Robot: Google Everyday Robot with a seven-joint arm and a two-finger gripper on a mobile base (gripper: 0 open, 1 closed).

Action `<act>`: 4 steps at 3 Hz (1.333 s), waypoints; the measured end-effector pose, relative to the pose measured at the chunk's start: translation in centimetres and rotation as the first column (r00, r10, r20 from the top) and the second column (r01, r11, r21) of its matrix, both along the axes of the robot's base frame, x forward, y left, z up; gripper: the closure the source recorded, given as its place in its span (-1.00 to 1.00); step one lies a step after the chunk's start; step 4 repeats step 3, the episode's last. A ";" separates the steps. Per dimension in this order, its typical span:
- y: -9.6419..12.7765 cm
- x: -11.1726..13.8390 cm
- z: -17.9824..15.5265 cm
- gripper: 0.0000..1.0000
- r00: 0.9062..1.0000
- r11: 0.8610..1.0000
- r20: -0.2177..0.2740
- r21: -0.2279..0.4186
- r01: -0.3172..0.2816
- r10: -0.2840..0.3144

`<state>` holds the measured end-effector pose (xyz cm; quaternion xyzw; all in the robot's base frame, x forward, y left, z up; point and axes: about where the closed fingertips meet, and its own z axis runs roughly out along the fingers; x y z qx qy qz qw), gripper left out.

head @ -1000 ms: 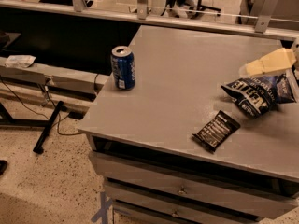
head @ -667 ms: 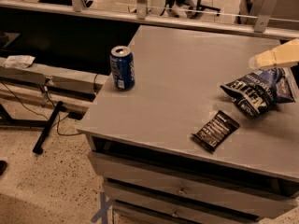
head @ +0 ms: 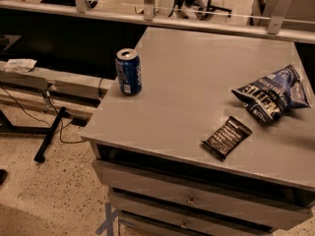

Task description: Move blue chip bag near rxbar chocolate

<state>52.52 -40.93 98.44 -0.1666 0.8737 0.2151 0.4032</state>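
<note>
The blue chip bag (head: 273, 94) lies on the grey table (head: 197, 77) at the right, dark navy foil with white lettering. The rxbar chocolate (head: 227, 137), a small flat black wrapper, lies just in front of and left of the bag, near the table's front edge, with a short gap between them. My gripper is out of view; no part of the arm shows in the frame.
A blue soda can (head: 128, 71) stands upright near the table's left edge. Drawers (head: 192, 200) sit under the tabletop. A rail (head: 147, 18) runs along the back. A low bench (head: 44, 80) and cables stand on the floor to the left.
The arm, seen over the chip bag at the right edge, has withdrawn out of the frame. The bag now lies uncovered on the table. The bar and can have not moved.
</note>
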 end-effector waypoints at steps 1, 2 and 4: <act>0.0 0.2 0.6 -1.00 0.998 0.999 0.044 -0.009 -0.042 0.042; -1.1 -0.2 -0.6 -1.00 0.992 0.995 0.076 0.014 -0.098 0.096; -5.6 -3.8 0.6 -1.00 0.982 0.992 0.148 -0.056 -0.112 0.119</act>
